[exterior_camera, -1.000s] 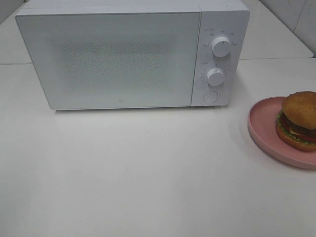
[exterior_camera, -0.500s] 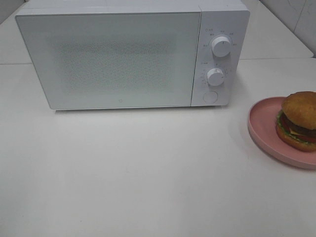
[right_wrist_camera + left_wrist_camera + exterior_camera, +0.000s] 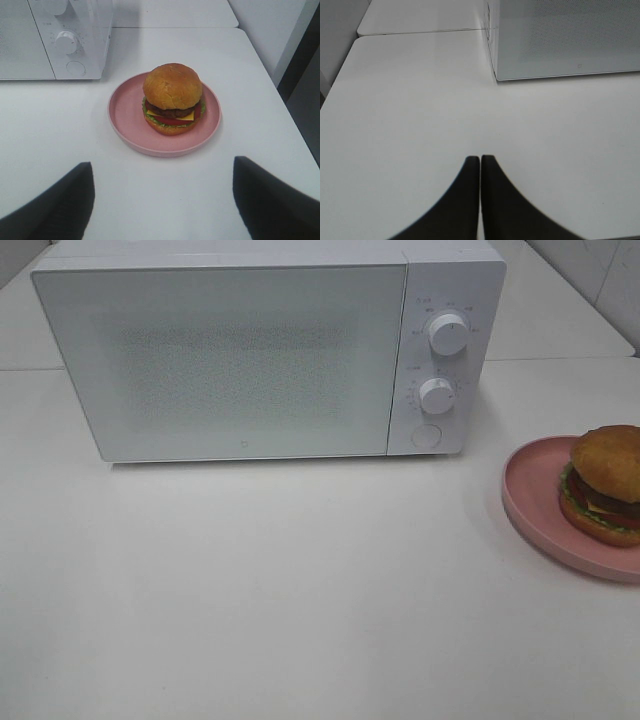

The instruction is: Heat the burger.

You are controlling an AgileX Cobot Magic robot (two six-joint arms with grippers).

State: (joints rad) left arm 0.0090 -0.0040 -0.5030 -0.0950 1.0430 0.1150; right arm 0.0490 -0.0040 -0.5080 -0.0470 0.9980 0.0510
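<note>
Burger (image 3: 172,98) sitting on pink plate (image 3: 125,117), on white table (image 3: 300,590), off to the right of microwave (image 3: 220,355) and near the table's right edge. Microwave door (image 3: 215,360) closed, so nothing of the heating done yet; judged to be the very start, before any reach.

Right gripper (image 3: 162,200) spread wide and empty, hanging over bare table just short of the plate, burger centred between its fingers. Left gripper (image 3: 480,165) pressed shut, holding nothing, over bare table near the microwave's left front corner. Neither arm visible from the high camera.

Next move probably opening the door, which calls for pressing the round button (image 3: 426,437) below the two knobs (image 3: 447,333), or pulling the door edge; no handle visible. After that, a grip on the plate rim or around the bun to carry the burger in.

Plenty of bare table in front of the microwave for a swinging door and for both arms. Tight only on the right: plate close to the table edge, so any sideways nudge there risky. Seam between tabletops behind the microwave, well out of the way.
</note>
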